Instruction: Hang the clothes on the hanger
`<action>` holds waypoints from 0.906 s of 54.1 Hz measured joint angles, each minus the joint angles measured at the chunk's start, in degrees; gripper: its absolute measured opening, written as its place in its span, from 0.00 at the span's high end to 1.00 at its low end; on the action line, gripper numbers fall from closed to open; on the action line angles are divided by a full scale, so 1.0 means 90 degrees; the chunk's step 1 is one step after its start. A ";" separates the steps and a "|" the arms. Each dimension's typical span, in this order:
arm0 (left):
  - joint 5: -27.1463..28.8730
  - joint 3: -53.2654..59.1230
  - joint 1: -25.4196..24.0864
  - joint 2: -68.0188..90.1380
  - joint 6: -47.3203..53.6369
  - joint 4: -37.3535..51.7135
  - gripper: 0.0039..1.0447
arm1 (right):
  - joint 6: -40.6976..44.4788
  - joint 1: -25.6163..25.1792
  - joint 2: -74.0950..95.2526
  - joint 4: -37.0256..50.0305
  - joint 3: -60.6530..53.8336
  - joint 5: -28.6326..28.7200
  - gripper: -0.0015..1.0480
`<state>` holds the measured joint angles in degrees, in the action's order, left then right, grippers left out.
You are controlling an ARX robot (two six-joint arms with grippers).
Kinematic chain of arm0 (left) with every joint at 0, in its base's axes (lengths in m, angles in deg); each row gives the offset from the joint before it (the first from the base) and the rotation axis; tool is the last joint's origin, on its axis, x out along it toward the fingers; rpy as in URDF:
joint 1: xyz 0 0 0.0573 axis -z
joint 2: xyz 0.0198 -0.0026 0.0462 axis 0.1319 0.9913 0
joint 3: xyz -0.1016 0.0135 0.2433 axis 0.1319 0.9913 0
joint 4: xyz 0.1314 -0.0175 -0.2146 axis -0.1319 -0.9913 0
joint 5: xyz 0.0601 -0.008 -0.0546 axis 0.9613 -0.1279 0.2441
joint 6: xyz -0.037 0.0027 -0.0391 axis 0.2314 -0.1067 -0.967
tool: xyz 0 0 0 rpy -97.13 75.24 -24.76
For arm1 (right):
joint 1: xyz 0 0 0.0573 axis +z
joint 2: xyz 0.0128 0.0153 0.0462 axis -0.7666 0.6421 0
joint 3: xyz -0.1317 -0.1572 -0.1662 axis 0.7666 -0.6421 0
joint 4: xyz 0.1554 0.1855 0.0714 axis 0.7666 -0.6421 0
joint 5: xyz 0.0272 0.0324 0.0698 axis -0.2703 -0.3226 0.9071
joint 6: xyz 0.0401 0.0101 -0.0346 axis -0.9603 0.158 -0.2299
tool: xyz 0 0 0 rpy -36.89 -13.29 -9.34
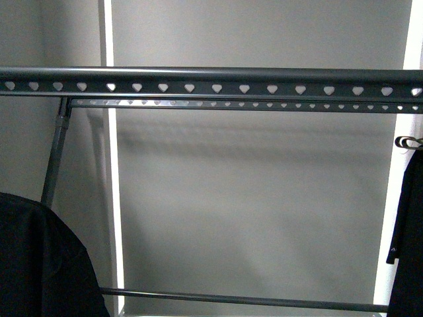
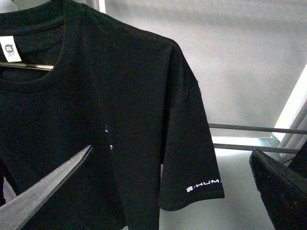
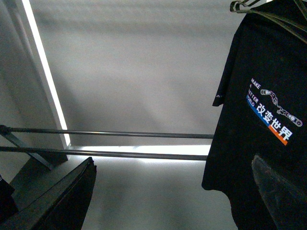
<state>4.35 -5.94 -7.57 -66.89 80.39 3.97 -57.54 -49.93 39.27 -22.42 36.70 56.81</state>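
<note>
The printed T-shirt [image 1: 406,224] hangs down at the front frame's right edge, its hook [image 1: 406,140] below the hanger rail [image 1: 211,80] across the top. The right end effector [image 3: 172,160], wide and empty, looks nearer; the left end effector [image 2: 171,149], also wide, faces another black garment [image 2: 96,120].

A black T-shirt [image 2: 120,110] hangs just ahead of the left gripper [image 2: 171,152], whose fingers [image 2: 43,191] stand wide apart; small white lettering [image 2: 205,185] marks its sleeve.

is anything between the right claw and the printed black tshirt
Nothing visible. In the right wrist view the right claw is open and empty, and the printed T-shirt hangs beyond it in clear air. The rack's two lower bars pass behind the shirt.
</note>
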 joint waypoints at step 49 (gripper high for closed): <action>0.0658 -0.5926 -0.1088 0.8786 -0.4024 0.0347 0.06 | 0.0000 0.0000 0.0000 0.0000 0.0000 0.0007 0.07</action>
<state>10.27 -59.27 -17.36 12.19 44.17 7.09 -57.54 -49.93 39.27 -22.42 36.70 56.88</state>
